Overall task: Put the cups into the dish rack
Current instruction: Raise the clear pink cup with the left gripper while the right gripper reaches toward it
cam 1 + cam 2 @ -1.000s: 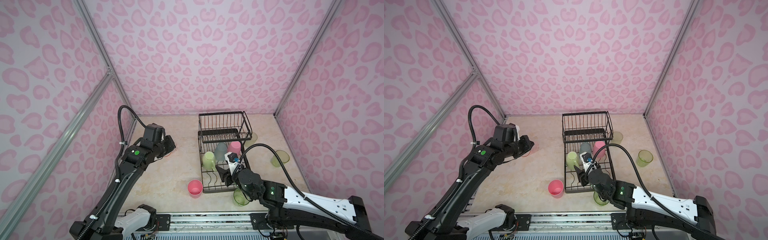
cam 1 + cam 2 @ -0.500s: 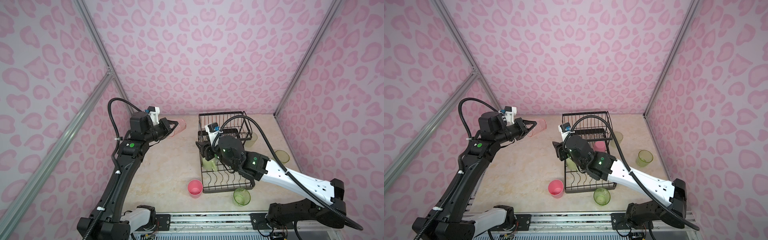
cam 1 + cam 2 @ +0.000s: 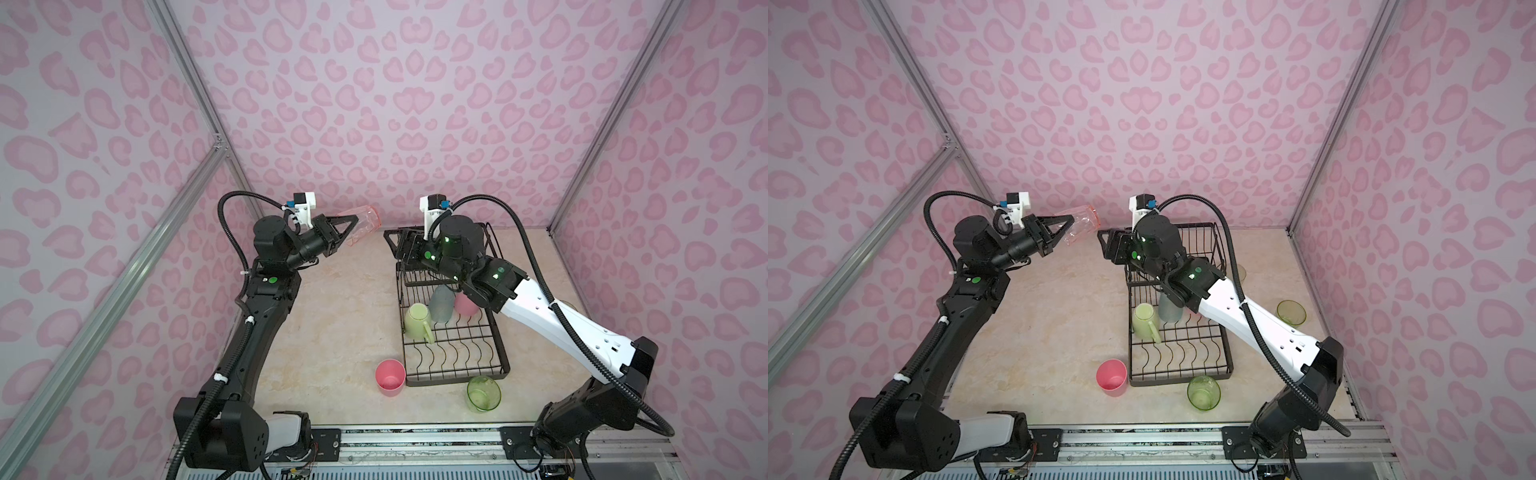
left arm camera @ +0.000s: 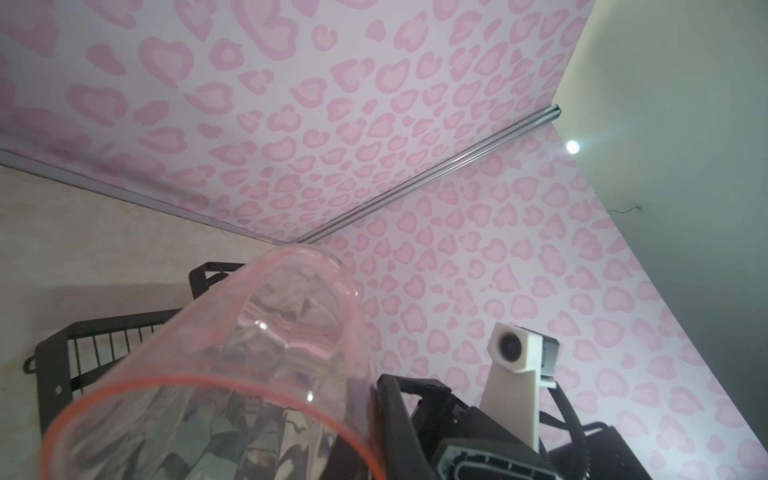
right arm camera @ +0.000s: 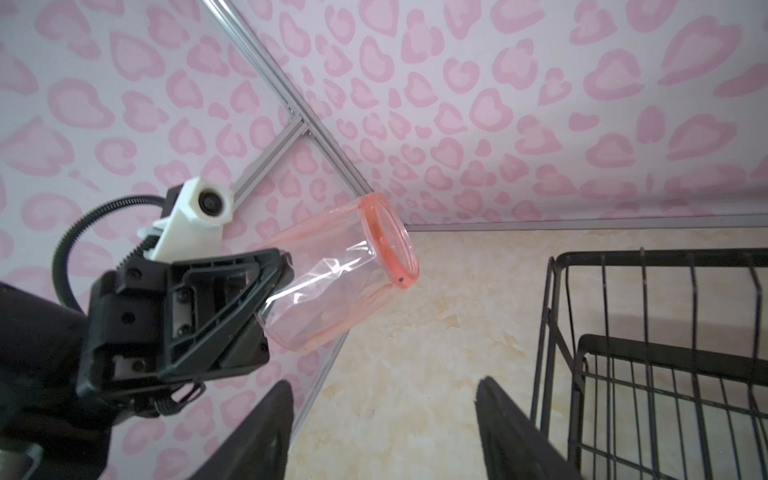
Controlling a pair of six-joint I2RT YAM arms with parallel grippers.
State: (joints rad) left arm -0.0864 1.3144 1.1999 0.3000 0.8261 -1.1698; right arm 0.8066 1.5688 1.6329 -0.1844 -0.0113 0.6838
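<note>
My left gripper [image 3: 348, 229] [image 3: 1064, 227] is shut on the rim of a clear pink glass [image 3: 362, 223] [image 3: 1080, 226] [image 5: 340, 286] and holds it on its side, high above the back of the table. Its base points toward my right gripper [image 3: 392, 245] [image 3: 1105, 245] [image 5: 382, 415], which hangs open and empty a short way off, in front of the raised basket. The black wire dish rack [image 3: 457, 376] [image 3: 1179, 380] holds a pale-green mug [image 3: 417, 322], a teal tumbler [image 3: 441, 305] and a pink tumbler [image 3: 463, 303]. The glass [image 4: 249, 353] fills the lower left of the left wrist view.
On the table by the rack's near end stand an upright pink tumbler [image 3: 390, 376] and a clear green glass [image 3: 483, 392]. Another green glass [image 3: 1291, 312] and a whitish tumbler [image 3: 1239, 272] sit right of the rack. Patterned walls close in on three sides.
My left arm lifted the pink glass from low on the left up toward the back middle. My right arm rose from the rack's near end to the raised basket and opened wider.
</note>
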